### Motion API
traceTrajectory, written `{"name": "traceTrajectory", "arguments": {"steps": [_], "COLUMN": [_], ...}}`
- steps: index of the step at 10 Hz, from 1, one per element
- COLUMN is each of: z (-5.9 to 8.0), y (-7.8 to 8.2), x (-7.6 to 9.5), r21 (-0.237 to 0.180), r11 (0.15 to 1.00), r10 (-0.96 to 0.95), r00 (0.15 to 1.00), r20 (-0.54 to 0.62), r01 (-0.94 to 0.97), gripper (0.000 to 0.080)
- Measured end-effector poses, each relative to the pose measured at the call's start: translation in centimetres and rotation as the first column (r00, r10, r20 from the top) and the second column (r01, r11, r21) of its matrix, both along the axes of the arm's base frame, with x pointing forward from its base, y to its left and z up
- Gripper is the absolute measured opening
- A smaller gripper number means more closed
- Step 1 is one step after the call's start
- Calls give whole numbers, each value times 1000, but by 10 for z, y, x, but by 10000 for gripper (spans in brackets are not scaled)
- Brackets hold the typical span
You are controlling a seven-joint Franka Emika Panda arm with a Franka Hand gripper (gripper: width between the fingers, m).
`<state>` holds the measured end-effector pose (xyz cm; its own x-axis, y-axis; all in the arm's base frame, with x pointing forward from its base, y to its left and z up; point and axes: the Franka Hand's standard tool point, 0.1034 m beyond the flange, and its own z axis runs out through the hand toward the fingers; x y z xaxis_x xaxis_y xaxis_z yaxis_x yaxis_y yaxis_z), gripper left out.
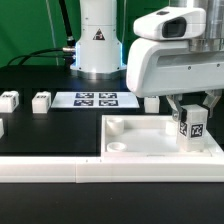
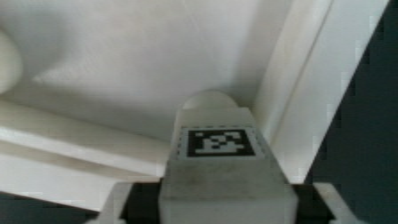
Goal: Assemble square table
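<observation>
black tabletop (image 1: 40, 135), white border rail (image 1: 50, 172) along its front. square table slab (image 1: 140, 142) lies flat against the rail, pockets up. gripper (image 1: 190, 120) jaws clamped on one tagged leg (image 1: 192, 129), upright at the slab's corner by the rim; contact unclear. judged early: no leg seated, loose legs (image 1: 41, 101) wait near the marker board (image 1: 97, 99).

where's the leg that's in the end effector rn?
Exterior view's right: the leg is gripped upright in the end effector, at the right-hand end of the tabletop, just inside its rim.
</observation>
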<state>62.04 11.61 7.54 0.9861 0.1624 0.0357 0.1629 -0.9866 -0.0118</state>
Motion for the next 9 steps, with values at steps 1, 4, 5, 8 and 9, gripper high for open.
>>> {"name": "traceTrajectory", "arguments": {"steps": [1,4,5,8,9], "z": [0,0,0,0,0], "y": [0,1,0,-8,-11], "x": [0,0,0,1,1], "r21": [4,28,30,24,18], "r11": [997,926,892,794,760], "r10": [-72,-376,-451,-607,-649], "r00": [997,927,892,794,761], "r20": [-1,-15,-19,-21,-19], "r01": [72,376,451,608,649], "gripper": [290,291,291,292,292]}}
